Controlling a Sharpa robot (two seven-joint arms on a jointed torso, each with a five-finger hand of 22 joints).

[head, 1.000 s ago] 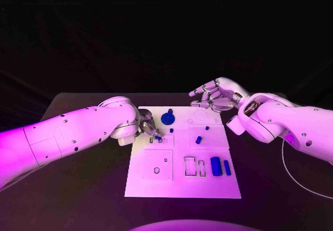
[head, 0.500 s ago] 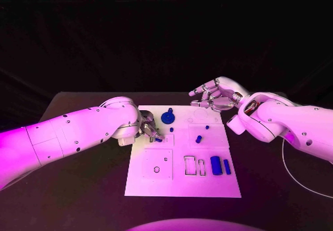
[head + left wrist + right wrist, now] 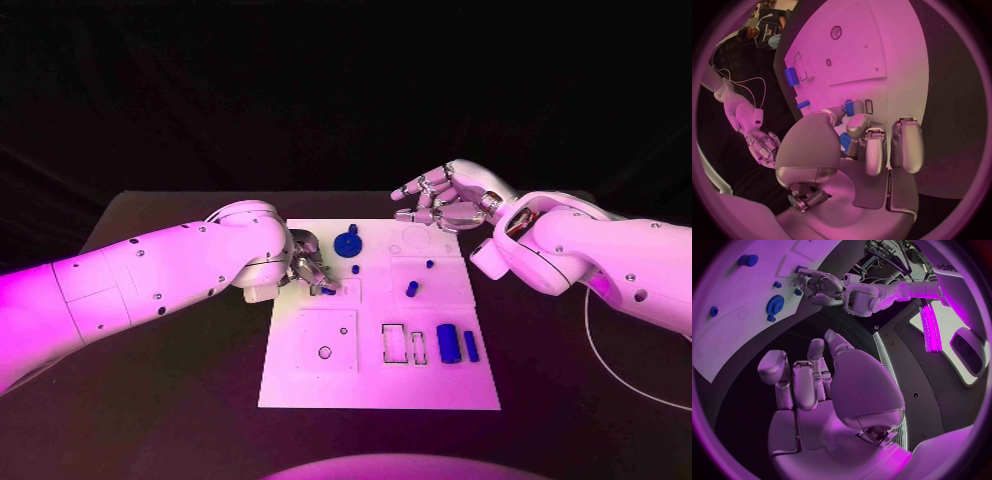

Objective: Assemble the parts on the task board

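- The task board (image 3: 379,370), a white plate, lay in the middle of the black table (image 3: 173,400).
- The left hand (image 3: 307,266) was down at the board's left edge, near its far end, its fingers curled about a small blue part (image 3: 849,107); the left wrist view showed that piece between the thumb and fingertips (image 3: 857,124), beside a small rectangular slot (image 3: 869,106).
- The right hand (image 3: 444,204) hovered above the table just past the board's far right corner, fingers loosely bent and apart, with nothing in it.
- A blue gear (image 3: 348,243) sat near the board's far end, just beside the left hand.
- A small blue peg (image 3: 413,289) lay mid-board, and a smaller blue stud (image 3: 430,265) lay a little beyond it.
- A blue cylinder (image 3: 449,344) and a slim blue bar (image 3: 472,346) lay side by side on the board's near right part, next to two outlined rectangular recesses (image 3: 404,345).
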